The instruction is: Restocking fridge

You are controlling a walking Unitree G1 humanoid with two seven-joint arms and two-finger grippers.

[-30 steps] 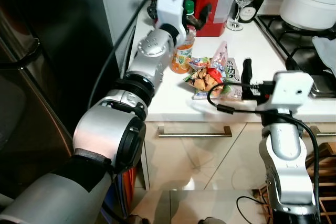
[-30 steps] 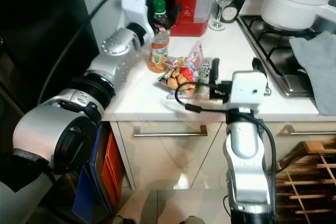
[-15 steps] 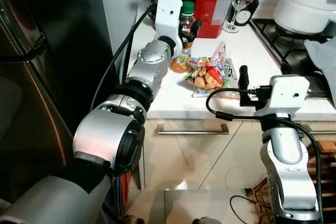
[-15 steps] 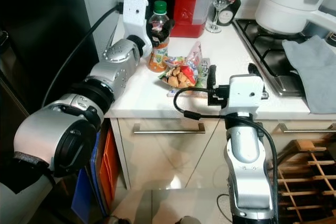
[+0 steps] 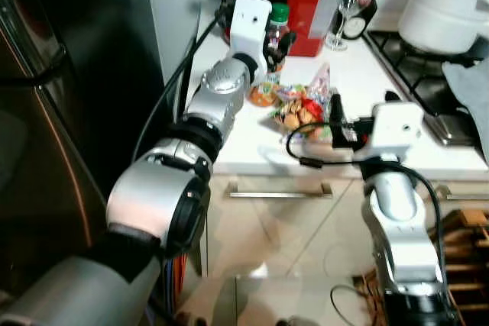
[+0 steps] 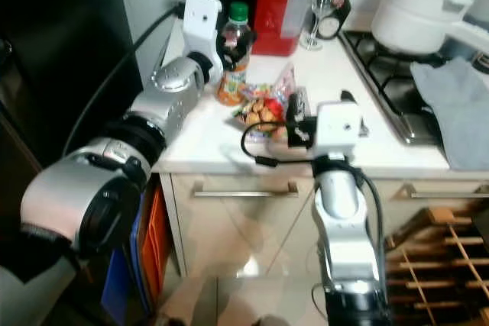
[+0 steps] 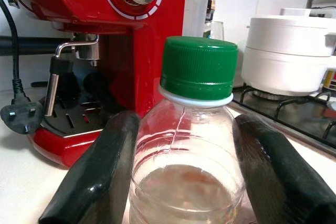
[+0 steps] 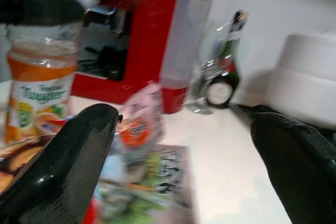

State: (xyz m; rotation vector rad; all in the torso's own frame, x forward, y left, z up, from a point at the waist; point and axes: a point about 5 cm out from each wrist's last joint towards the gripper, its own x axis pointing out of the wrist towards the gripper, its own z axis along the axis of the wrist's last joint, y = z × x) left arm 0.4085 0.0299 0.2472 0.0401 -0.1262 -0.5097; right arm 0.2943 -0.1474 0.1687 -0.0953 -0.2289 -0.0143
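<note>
the left gripper (image 7: 184, 177) is clasping the green-capped juice bottle (image 6: 233, 55) just in front of the red coffee machine (image 6: 271, 1), while the right gripper (image 8: 186, 145) is hanging spread wide over the snack packets (image 6: 267, 108) nearby.

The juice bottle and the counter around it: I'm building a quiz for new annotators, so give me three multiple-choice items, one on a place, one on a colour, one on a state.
1. Where does the juice bottle stand?
A. On the counter by the red coffee machine
B. On the stove
C. On the floor

2. What colour is the bottle's cap?
A. Blue
B. Green
C. White

3. How does the left gripper stand to the bottle?
A. Shut around the cap
B. Away from it, over the snack packets
C. Fingers on either side of the bottle's shoulder, below the cap

Answers:
1 A, both eye views show it upright on the white counter in front of the machine.
2 B, the left wrist view shows a green cap.
3 C, the left wrist view shows a black finger on each side.
</note>
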